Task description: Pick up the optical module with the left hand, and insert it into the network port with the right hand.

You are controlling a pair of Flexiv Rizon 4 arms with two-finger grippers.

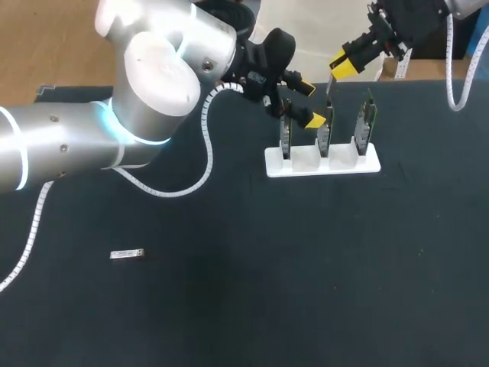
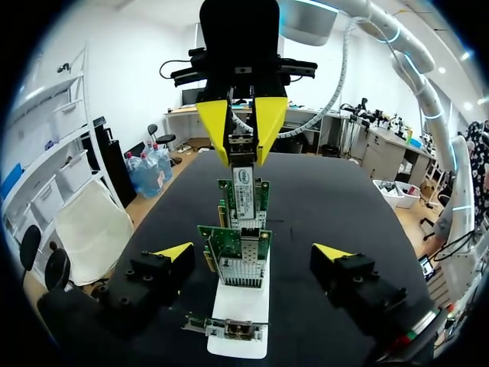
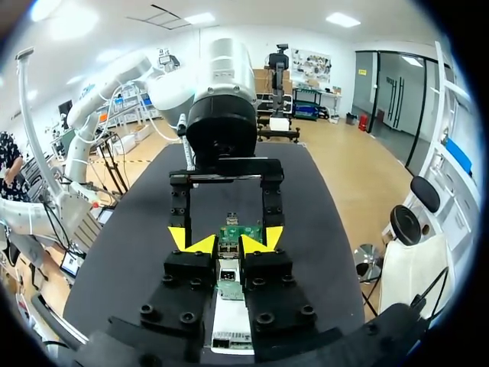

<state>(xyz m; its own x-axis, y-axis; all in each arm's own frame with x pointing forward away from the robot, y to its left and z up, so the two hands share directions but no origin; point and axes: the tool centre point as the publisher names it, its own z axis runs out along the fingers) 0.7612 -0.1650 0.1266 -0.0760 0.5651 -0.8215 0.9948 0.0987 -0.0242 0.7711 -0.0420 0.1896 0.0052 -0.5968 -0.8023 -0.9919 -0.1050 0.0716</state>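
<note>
Stand (image 1: 275, 164) on the table (image 1: 229, 306), far, right of centre. Three network cards (image 1: 324, 136) upright in it, in a left-to-right row. Left gripper (image 1: 310, 104) astride the row's left part: one finger far side, one near. Right gripper (image 1: 344, 67) above the row, optical module (image 1: 328, 88) between its fingers, over the middle card. Loose module (image 1: 127, 254) flat on the table, near left, well apart.

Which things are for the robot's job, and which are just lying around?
For the job: optical module, held in the right gripper; green cards with network ports in the white stand; open left gripper.
Lying about: small silver piece, alone on the table.
</note>
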